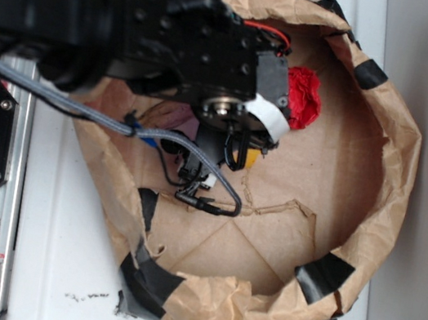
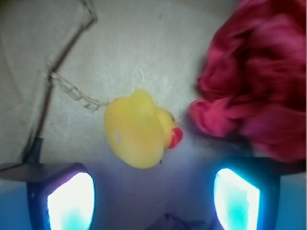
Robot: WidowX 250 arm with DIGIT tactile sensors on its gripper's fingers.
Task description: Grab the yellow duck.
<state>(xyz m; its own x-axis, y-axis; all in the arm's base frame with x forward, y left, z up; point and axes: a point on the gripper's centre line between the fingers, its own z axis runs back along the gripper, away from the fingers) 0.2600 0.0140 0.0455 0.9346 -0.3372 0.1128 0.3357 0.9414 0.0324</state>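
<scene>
Open hand (image 2: 153, 201), yellow duck (image 2: 136, 129) beak seemingly rightward

1 yellow duck (image 2: 139, 129), 1 red paper wad (image 2: 259, 81)

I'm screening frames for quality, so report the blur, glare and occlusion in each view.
Wrist view: soft overall; the yellow duck is fairly legible, the red paper wad smeared, and the pincer fingertips glow overexposed, out of focus. Exterior view: sharper, but the dark arm hides nearly all of the duck; the brown paper wall is evenly lit.
</scene>
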